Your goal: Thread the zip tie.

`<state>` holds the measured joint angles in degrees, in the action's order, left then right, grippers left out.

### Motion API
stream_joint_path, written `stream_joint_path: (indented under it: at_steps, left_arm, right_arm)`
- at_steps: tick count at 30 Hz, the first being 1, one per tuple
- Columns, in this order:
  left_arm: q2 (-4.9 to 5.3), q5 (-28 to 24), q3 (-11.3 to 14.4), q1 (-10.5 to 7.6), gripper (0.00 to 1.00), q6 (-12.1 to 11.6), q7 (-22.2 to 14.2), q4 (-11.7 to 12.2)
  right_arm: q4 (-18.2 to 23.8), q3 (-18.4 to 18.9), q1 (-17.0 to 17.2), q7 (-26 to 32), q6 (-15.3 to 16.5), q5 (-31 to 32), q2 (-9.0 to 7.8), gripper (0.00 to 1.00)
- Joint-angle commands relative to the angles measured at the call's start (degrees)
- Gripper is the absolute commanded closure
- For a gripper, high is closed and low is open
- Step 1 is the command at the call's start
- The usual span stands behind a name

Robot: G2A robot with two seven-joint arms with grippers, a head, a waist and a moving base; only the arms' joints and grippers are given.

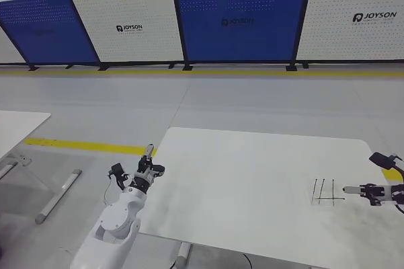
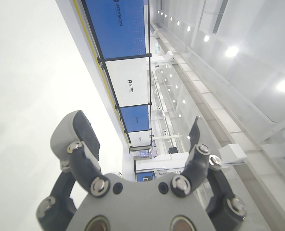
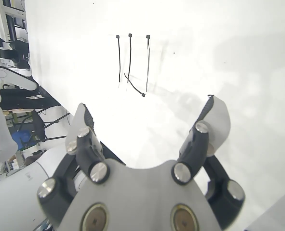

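Several thin black zip ties (image 1: 324, 191) are on the white table (image 1: 255, 181) near its right side; three stand upright side by side (image 3: 129, 56) and one short tie (image 3: 134, 86) crosses their ends. My right gripper (image 3: 147, 108) is open and empty, a short way off the ties at the table's right edge (image 1: 349, 189), pointing toward them. My left gripper (image 2: 142, 131) is open and empty at the table's left edge (image 1: 148, 156), far from the ties, pointing up toward the room.
Blue and white partition panels (image 1: 235, 30) stand behind the table across a grey floor with yellow lines. Another white table (image 1: 7, 131) is at the far left. The middle of the work table is bare.
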<state>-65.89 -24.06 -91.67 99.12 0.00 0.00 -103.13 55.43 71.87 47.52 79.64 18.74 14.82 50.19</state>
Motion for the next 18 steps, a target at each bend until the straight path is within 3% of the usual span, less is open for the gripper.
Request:
stream_joint_path:
  at_steps: [1,8,13,15,17,18]
  left_arm:
    - [0.0,0.0,0.0,0.0,0.0,0.0,0.0,0.0]
    - [0.0,0.0,0.0,0.0,0.0,0.0,0.0,0.0]
    - [0.0,0.0,0.0,0.0,0.0,0.0,0.0,0.0]
    - [0.0,0.0,0.0,0.0,0.0,0.0,0.0,0.0]
    - [0.0,0.0,0.0,0.0,0.0,0.0,0.0,0.0]
    - [0.0,0.0,0.0,0.0,0.0,0.0,0.0,0.0]
  right_arm:
    - [-0.61,-0.7,0.0,0.0,0.74,-3.15,0.06,0.0]
    - [-2.07,-5.29,-2.27,0.0,0.74,-5.43,-0.02,0.0]
    - [-5.47,-8.9,-4.62,0.0,0.74,-6.29,0.38,0.0]
    - [-6.91,-10.18,-5.55,0.0,0.74,-6.84,0.61,0.09]
    - [-7.93,-11.17,-6.17,0.0,0.74,-7.44,0.81,0.29]
    - [-8.35,-11.68,-6.46,0.0,0.74,-7.62,0.9,0.28]
